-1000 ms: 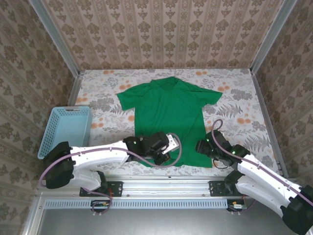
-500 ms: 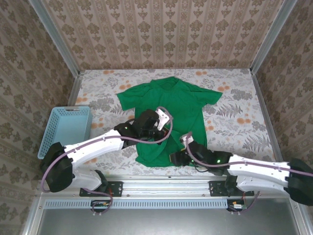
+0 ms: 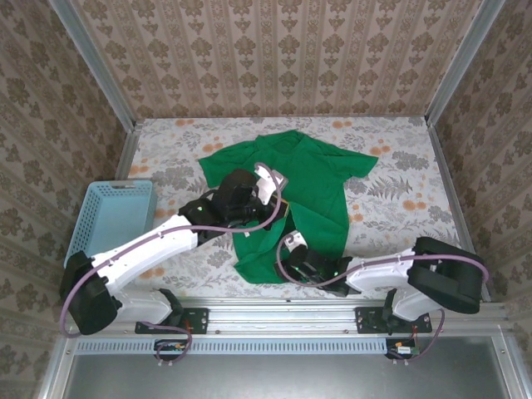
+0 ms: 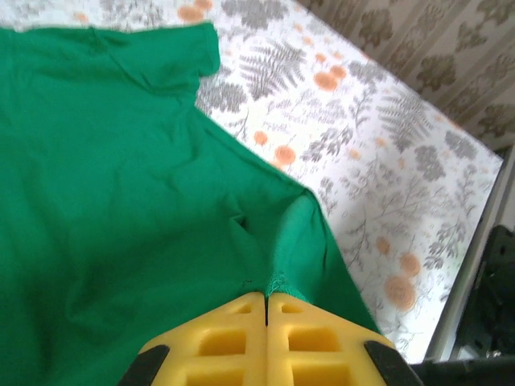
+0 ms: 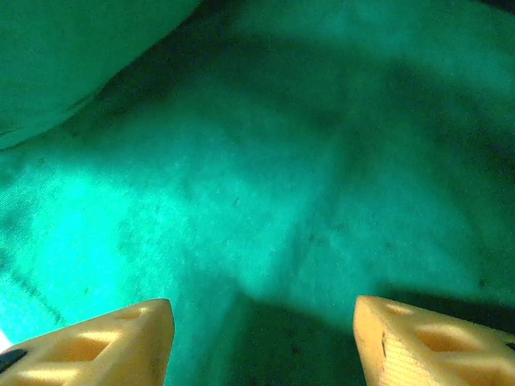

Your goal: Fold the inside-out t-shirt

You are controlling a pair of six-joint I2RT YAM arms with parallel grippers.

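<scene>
Left gripper [image 4: 266, 299], jaws pressed together, pinches an edge of the green inside-out t-shirt [image 3: 312, 179]. Right gripper [image 5: 261, 322] hovers, jaws apart, over its lower cloth. The shirt lies mostly spread on the flowered table [image 3: 399, 199], so folding looks barely begun.

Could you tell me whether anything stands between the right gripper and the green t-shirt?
Nothing visible does: the right gripper, jaws open, faces bare green cloth of the t-shirt close up. The left gripper is shut on its edge.
</scene>
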